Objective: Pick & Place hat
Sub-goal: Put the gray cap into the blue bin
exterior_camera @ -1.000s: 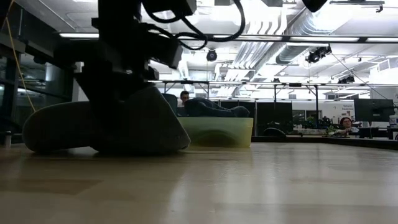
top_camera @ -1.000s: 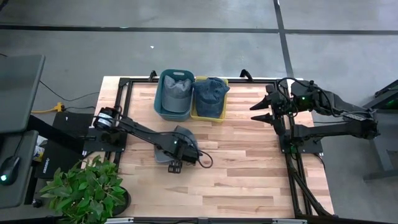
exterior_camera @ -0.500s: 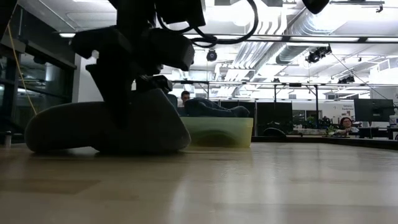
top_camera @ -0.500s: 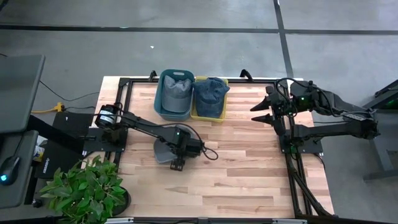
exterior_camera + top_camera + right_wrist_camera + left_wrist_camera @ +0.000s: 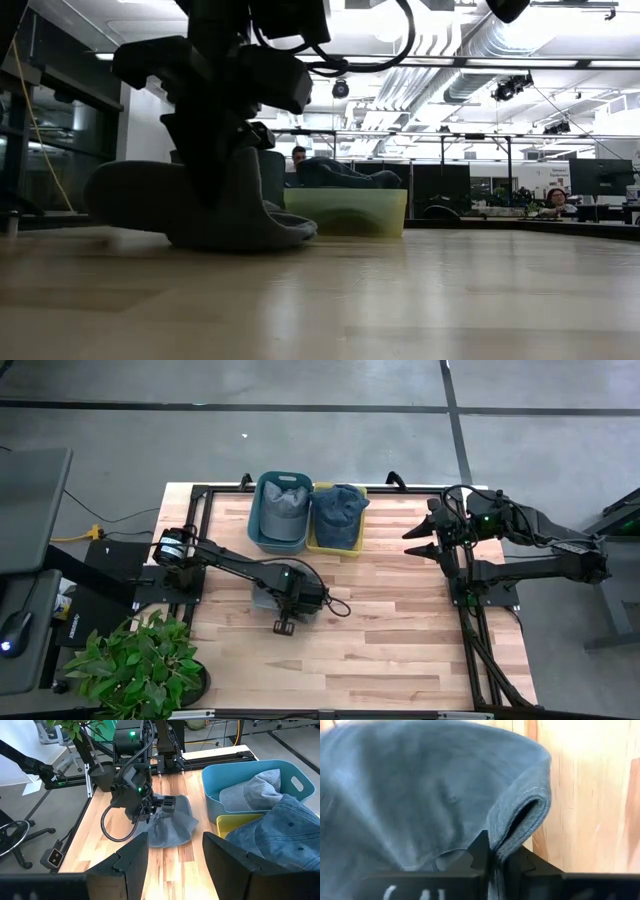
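In the high view the left gripper (image 5: 287, 600) is low over the middle of the wooden table (image 5: 400, 620), a little left of the centre of the frame, and it sits on the grey hat (image 5: 262, 596). The left wrist view shows its two dark fingers pressed together on a fold of the hat's edge (image 5: 520, 820), so the cloth is pinched between them. In the low view the hat (image 5: 200, 205) lies on the table at the left of the frame, with the left arm coming down on it from above. The right gripper (image 5: 420, 539) waits at the right side of the table, in the upper right part of the high view, with its fingers (image 5: 127, 862) spread and holding nothing. At the upper middle of the high view a blue bin (image 5: 262, 538) and a yellow bin (image 5: 315, 545) stand side by side, touching, each with a cap inside. A green plant (image 5: 135, 665) is at the lower left corner.
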You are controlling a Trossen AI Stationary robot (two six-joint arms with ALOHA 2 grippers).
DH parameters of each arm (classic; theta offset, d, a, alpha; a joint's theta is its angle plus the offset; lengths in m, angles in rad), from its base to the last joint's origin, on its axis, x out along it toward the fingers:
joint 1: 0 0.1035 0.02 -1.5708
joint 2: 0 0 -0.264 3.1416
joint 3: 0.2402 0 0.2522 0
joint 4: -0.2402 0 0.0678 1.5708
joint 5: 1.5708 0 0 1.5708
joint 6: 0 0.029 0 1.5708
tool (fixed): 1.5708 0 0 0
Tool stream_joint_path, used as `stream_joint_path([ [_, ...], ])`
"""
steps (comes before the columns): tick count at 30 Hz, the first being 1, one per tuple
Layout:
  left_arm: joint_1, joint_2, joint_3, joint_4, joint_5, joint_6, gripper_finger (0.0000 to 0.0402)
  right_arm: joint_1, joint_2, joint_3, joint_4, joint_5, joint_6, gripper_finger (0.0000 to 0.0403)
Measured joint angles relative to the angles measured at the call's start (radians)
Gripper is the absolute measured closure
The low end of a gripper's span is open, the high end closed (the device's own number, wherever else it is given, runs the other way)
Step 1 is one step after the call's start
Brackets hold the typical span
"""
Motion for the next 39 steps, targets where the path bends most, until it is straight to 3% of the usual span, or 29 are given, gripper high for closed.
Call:
stream_joint_path([
  [10, 0.001, 0.000, 0.034, -0.044, 0.016, -0.045, 0.0391, 0.000, 0.000, 0.000, 0.004, 0.000, 0.019, 0.0221],
  [16, 0.000, 0.000, 0.180, -0.181, 0.052, -0.029, 0.0392, 0.000, 0.000, 0.000, 0.004, 0.000, 0.026, 0.0221],
  [24, 0.016, 0.000, 0.473, -0.332, 0.058, 0.085, 0.0392, 0.000, -0.007, 0.000, 0.000, 0.006, 0.025, 0.0221],
  [31, 0.113, -0.001, 0.615, -0.237, 0.172, 0.051, 0.0392, 0.000, -0.071, 0.000, -0.091, 0.085, 0.018, 0.0221],
  [39, 0.209, -0.018, 0.633, -0.061, 0.396, 0.035, 0.0393, 0.000, -0.166, 0.000, -0.164, 0.135, 0.002, 0.0221],
])
